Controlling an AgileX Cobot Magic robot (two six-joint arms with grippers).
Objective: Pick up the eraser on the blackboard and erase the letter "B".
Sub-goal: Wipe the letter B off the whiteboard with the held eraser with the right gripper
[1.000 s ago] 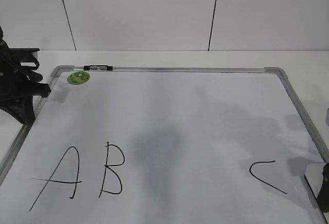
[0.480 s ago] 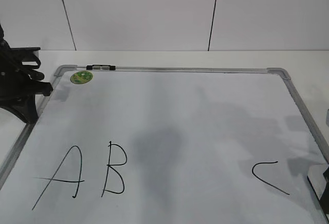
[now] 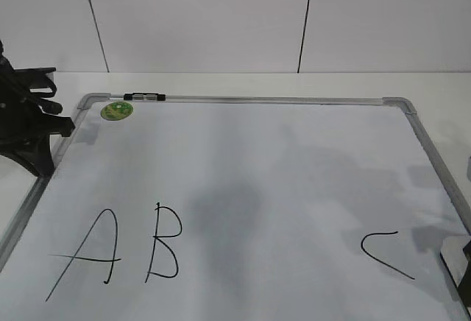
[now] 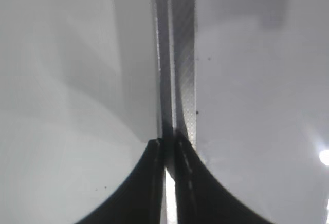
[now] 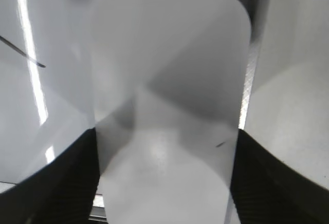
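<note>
Gripping the eraser (image 5: 167, 111) by its sides, right pincer (image 5: 164, 178) is seen at blackboard (image 3: 243, 100) edge; left pincer (image 4: 168, 154) is closed.

White table (image 3: 243, 84) carries blackboard (image 3: 243, 101) lying flat, frame grey.

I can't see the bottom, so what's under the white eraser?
The eraser lies on the blackboard by its frame, between the right end effector's fingers. The board directly underneath is covered; its underside is hidden.
</note>
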